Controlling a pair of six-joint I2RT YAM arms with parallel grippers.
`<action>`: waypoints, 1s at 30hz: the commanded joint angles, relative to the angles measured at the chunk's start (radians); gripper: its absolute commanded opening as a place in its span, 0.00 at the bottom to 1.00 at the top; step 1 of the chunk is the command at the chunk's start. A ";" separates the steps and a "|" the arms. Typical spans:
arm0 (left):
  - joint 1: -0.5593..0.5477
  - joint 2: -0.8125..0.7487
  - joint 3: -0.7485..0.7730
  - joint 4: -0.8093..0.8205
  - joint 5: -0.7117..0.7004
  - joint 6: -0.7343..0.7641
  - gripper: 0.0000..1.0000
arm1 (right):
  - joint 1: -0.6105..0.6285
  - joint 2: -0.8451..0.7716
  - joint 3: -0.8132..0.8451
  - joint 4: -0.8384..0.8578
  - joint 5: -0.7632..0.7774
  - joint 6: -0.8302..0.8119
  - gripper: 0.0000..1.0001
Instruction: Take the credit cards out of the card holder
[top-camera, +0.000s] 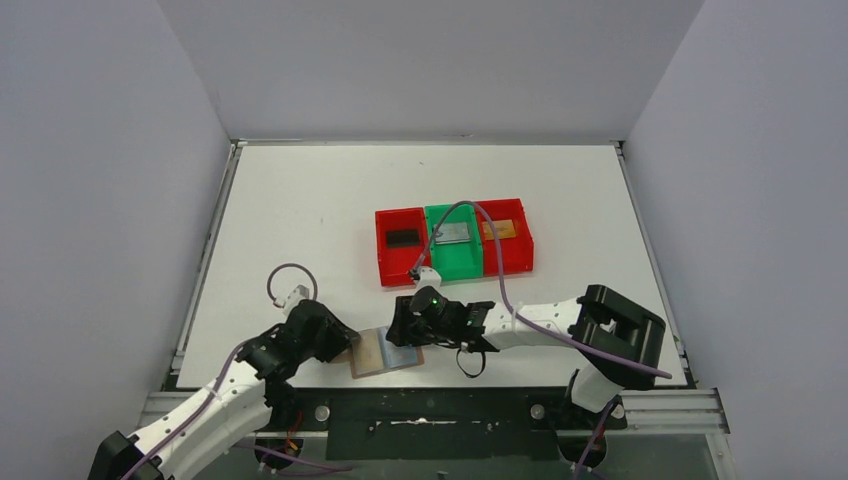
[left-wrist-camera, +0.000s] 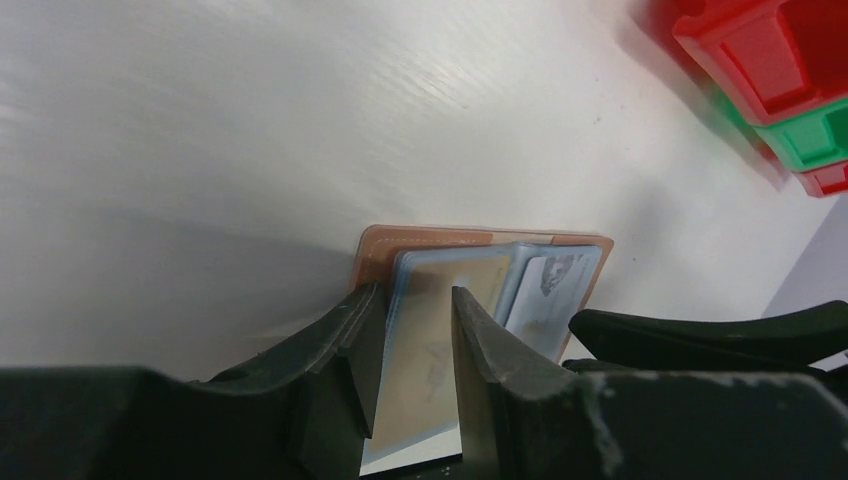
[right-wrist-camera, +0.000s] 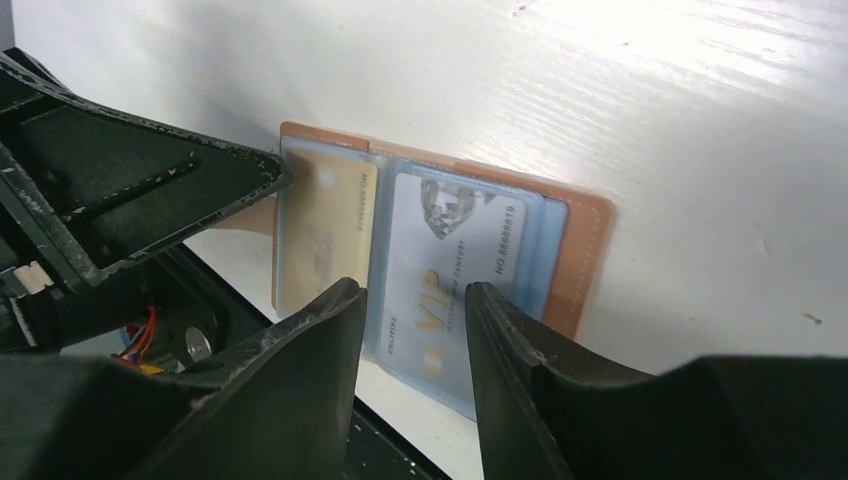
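Left tool (left-wrist-camera: 416, 295) and right tool (right-wrist-camera: 415, 290), both spread, above glossy-sleeved tan card holder (right-wrist-camera: 585, 245).

We look down from high up on the near side and see the whole table (top-camera: 300, 200). Our two wrist cameras sit very close to the open card holder (top-camera: 378, 355) at the near edge; the left one faces right toward the bins (left-wrist-camera: 770, 60), the right one faces left. All three views share the card holder.
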 joint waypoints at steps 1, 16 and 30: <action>-0.005 0.095 -0.003 0.255 0.122 0.037 0.28 | 0.002 -0.056 -0.010 0.007 0.085 0.036 0.42; -0.012 0.213 0.175 0.200 -0.044 0.108 0.45 | 0.142 -0.161 0.026 -0.114 0.376 -0.313 0.62; 0.021 -0.161 0.276 -0.267 -0.463 0.028 0.60 | 0.241 0.163 0.430 -0.565 0.590 0.103 0.85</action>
